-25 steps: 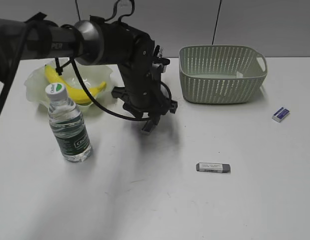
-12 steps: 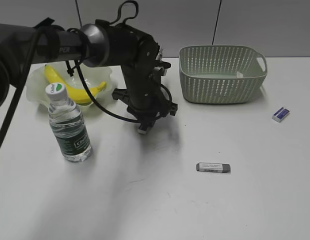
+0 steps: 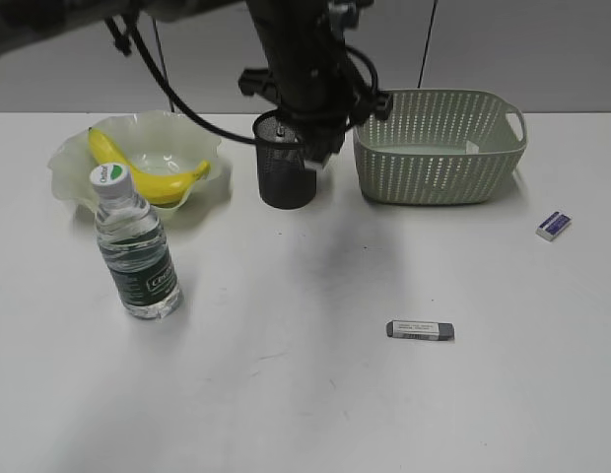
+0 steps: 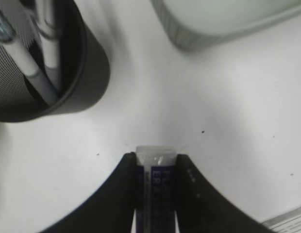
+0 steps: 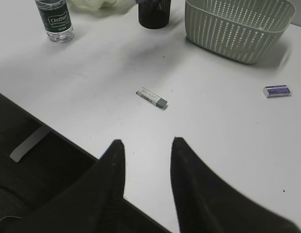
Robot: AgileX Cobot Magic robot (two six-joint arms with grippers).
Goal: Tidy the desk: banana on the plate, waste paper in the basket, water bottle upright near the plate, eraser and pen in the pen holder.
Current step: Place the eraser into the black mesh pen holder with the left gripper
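1. Looking through the left wrist view, I see my left gripper [image 4: 156, 167] clamped on an eraser [image 4: 156, 165], a white block with a blue printed sleeve, pinched between the two dark fingers [image 4: 124, 187] with its pale end sticking out past the tips.
2. Above and to the left of that eraser I see the pen holder [image 4: 87, 73], the black mesh cup, with two grey-white pens [image 4: 41, 80] leaning inside it.
3. From the exterior view, the left arm hangs above the desk [image 3: 286, 394], right between the pen holder [image 3: 284, 175] and the basket [image 3: 439, 148]; I cannot make out the fingertips there.
4. My right gripper [image 5: 146, 150] sits back over the near edge of the desk, its fingers parted with nothing between them.
5. I see the banana [image 3: 153, 169] lying in the plate [image 3: 69, 177], the pale green ruffled dish at far left.
6. The water bottle [image 3: 136, 246] stands upright just in front of the plate, cap on.
7. I see a second eraser [image 3: 553, 226] lying on the desk to the right of the basket, and a grey one [image 3: 420, 330] lying flat on open desk, well apart from everything else.
8. The basket's inside is only partly visible to me; I cannot tell whether any paper lies in it.
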